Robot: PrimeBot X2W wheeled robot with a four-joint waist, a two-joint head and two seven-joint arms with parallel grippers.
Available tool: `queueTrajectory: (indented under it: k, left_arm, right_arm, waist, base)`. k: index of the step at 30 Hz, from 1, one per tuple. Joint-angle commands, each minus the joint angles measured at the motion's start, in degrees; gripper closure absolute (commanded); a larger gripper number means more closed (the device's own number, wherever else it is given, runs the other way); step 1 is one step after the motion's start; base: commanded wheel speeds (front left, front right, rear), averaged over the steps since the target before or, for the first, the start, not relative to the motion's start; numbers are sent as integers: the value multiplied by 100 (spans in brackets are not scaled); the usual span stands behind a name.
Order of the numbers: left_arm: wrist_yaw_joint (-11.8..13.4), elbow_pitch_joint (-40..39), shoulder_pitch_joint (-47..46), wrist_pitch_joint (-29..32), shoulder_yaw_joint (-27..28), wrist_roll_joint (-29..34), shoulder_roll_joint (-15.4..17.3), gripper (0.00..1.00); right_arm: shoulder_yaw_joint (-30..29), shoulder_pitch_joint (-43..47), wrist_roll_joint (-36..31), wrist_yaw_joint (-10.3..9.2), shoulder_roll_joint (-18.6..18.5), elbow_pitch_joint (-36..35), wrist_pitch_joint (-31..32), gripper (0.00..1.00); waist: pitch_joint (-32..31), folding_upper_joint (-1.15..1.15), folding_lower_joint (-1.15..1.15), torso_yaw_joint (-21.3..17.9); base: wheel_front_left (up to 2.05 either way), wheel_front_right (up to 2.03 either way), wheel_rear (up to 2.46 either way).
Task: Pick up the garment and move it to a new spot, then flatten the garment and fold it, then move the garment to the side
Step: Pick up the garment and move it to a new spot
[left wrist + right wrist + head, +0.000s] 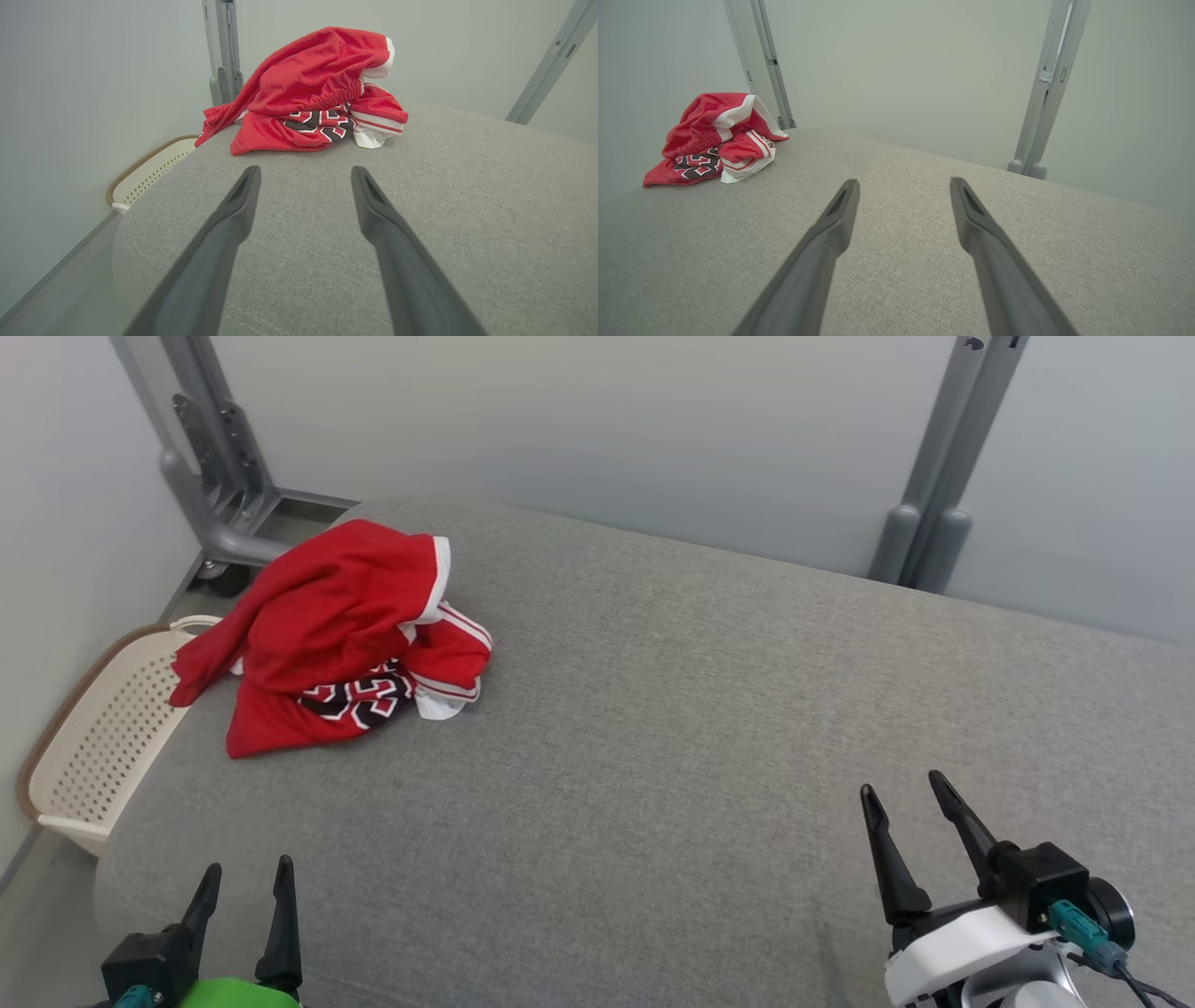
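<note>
Well ahead of my left gripper (247, 865), jaws apart and empty like the right gripper (903, 784), the garment (327, 616) lay crumpled. I judged it soft, light, floppy; I'd pinch its raised top fold.

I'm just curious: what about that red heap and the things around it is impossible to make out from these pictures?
1. The garment, every view: heaped up, so its own folds hide its shape and most of the black-and-white print.
2. The basket, head view: the grey cushion covers much of it; contents cannot be told.
3. The metal post, head view: top cut off by the picture's edge.
</note>
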Motion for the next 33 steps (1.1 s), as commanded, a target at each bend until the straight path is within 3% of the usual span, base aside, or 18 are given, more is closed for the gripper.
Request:
queueTrajectory:
  k: [1,8,14,19,26,31,33]
  left_arm:
    - [-16,-28,56,-2,36,15,3,0]
    - [-16,-55,79,-2,84,32,-18,0]
    - [-16,-51,-38,-2,198,-130,-43,0]
    - [-16,22,-717,112,164,-519,-72,0]
    - [-16,304,-2450,1201,-177,-1159,73,0]
    - [-16,746,-3622,2223,-661,-1514,454,0]
    - [-16,791,-3819,2374,-752,-1656,542,0]
  right_arm:
    - [32,-63,47,0,12,11,-19,0]
    - [223,-173,53,0,83,49,-20,0]
    - [284,-208,21,0,58,-25,-20,0]
    - [273,-383,-44,0,-115,-195,-20,0]
    - [453,-960,-199,0,-483,-460,-19,0]
    - [544,-1286,-248,0,-664,-586,-19,0]
    - [572,-1348,-267,0,-682,-603,-19,0]
  waist:
    - [-11,40,0,426]
    - [2,40,0,699]
    - [155,40,0,625]
    - [691,40,0,548]
    - [1793,40,0,346]
    - [2436,40,0,121]
    - [2568,40,0,62]
  base:
    - [0,0,0]
    - [0,0,0]
    - [0,0,0]
    - [0,0,0]
    - [0,0,0]
    - [0,0,0]
    - [0,0,0]
